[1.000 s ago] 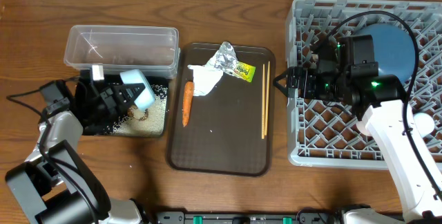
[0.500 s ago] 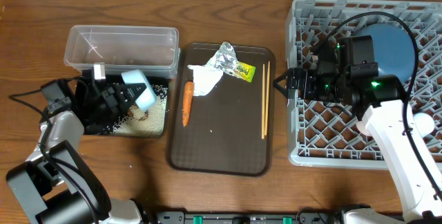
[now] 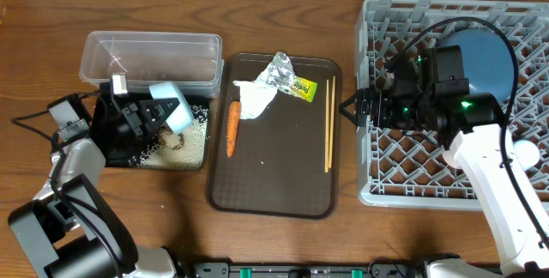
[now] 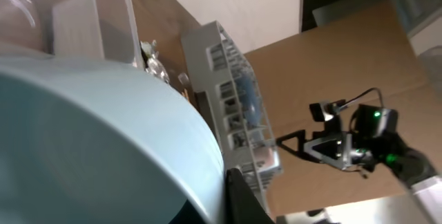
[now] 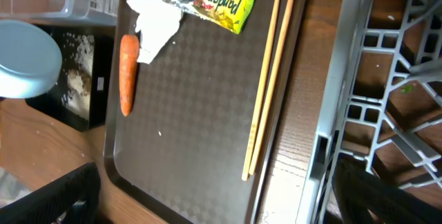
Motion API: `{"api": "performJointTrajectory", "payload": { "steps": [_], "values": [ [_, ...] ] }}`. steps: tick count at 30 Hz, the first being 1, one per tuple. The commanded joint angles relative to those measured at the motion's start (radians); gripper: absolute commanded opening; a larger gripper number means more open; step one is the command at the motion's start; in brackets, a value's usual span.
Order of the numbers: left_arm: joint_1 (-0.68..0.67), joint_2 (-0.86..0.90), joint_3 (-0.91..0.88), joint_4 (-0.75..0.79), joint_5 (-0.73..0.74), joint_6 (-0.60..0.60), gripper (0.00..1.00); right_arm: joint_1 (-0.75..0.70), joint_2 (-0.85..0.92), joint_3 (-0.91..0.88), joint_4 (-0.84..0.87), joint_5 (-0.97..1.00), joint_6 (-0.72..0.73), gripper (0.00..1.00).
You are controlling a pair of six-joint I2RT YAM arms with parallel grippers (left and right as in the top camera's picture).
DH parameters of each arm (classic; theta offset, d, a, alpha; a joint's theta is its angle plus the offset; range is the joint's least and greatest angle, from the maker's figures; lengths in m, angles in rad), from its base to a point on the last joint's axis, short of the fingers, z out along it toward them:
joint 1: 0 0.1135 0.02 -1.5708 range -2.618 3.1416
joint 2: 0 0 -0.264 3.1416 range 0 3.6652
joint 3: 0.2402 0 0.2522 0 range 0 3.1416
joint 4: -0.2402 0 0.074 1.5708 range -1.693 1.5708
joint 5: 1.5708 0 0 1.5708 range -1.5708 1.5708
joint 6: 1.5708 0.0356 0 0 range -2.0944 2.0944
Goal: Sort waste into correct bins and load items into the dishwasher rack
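My left gripper (image 3: 159, 112) is shut on the light-blue cup (image 3: 174, 109), held tilted over the black tray (image 3: 116, 151), which holds white rice grains (image 3: 198, 122) and a brown scrap (image 3: 176, 142). The cup fills the lower left of the left wrist view (image 4: 103, 134). The clear tub (image 3: 150, 59) stands behind it. On the brown serving tray (image 3: 274, 184) lie foil (image 3: 279, 72), napkin (image 3: 256, 99), yellow-green wrapper (image 3: 303, 87), carrot (image 3: 232, 128) and two chopsticks (image 3: 328, 123). My right gripper (image 3: 350, 106) is open and empty at the left edge of the grey rack (image 3: 429, 166). The dark blue bowl (image 3: 485, 55) is in the rack. The white bowl and pink cup are partly in view.
The right wrist view looks down on the chopsticks (image 5: 269, 79), wrapper (image 5: 226, 3), carrot (image 5: 128, 82) and the rack's left wall (image 5: 338, 113). Bare wooden table lies along the front edge.
My left gripper has lifted and tilted the light-blue cup slightly towards the clear tub. The right gripper has barely moved.
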Motion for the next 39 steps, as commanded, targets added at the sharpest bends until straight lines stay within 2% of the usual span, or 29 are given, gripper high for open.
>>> {"api": "performJointTrajectory", "payload": {
  "steps": [1,5,8,10,13,15,20,23,28,32,39],
  "values": [
    [-0.06,-0.027,-0.003,0.027,0.043,-0.03,0.06,0.003,-0.026,0.012,0.011,-0.011,-0.035,0.99],
    [-0.059,-0.058,-0.001,0.13,0.042,-0.034,0.06,-0.011,-0.077,0.021,0.007,-0.016,-0.035,0.99],
    [-0.062,-0.076,-0.001,0.21,0.042,-0.163,0.07,-0.016,-0.142,0.021,-0.016,0.006,-0.068,0.99],
    [-0.115,-0.087,-0.001,0.271,0.042,-0.263,0.06,-0.025,-0.185,0.021,-0.009,0.055,-0.069,0.99],
    [-0.226,-0.119,-0.001,0.403,0.032,-0.337,0.06,-0.05,-0.25,0.021,0.051,0.071,-0.021,0.99],
    [-0.309,-0.134,-0.001,0.539,-0.042,-0.426,0.06,-0.073,-0.293,0.021,0.09,0.071,0.022,0.99],
    [-0.499,-0.133,-0.001,0.901,-0.338,-0.714,0.06,-0.136,-0.386,0.021,0.094,0.072,0.056,0.99],
    [-0.644,-0.122,0.011,1.042,-0.48,-0.795,0.06,-0.164,-0.419,0.021,0.072,0.074,0.064,0.99],
    [-0.855,-0.045,0.095,1.057,-0.606,-0.786,0.06,-0.184,-0.421,0.021,0.057,0.109,0.16,0.99],
    [-0.971,0.103,0.232,1.057,-0.599,-0.796,0.06,-0.183,-0.414,0.021,0.054,0.106,0.19,0.99],
    [-1.085,0.35,0.493,1.057,-0.596,-0.867,0.06,-0.183,-0.413,0.021,0.027,0.105,0.189,0.99]
  ]
}}
